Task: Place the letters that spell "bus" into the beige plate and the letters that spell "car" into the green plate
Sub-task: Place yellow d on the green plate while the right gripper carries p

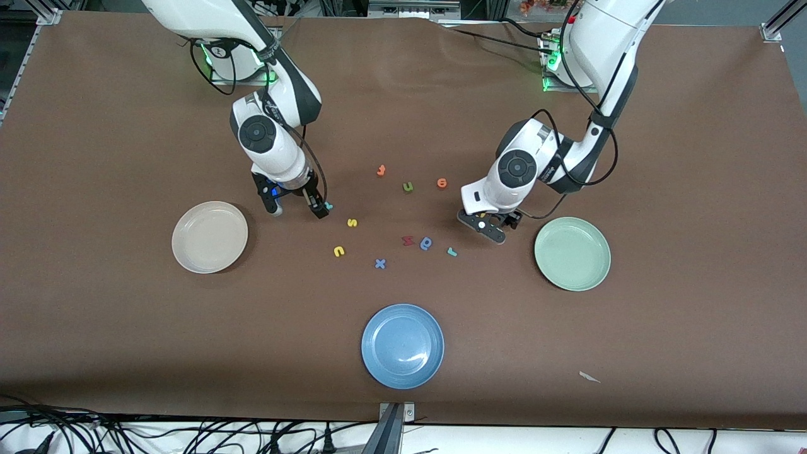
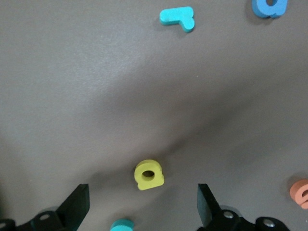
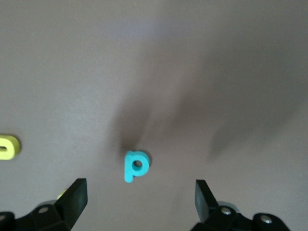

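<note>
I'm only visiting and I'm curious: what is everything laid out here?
beige plate: 1, cream, toward the right arm's end
green plate: 1, pale mint, toward the left arm's end
blue plate: 1, blue, nearest the front camera
yellow letters: 3, "s" and "u" near the beige plate, "a" under the left gripper
teal letters: 3, "b", "r", one half-hidden beside the "a"
orange letters: 2, "t", "e"
other letters: olive "u", red "m", blue "x", darker blue letter
paper scrap: 1, white
left gripper: open, over the "a"
right gripper: open, over the "b"
</note>
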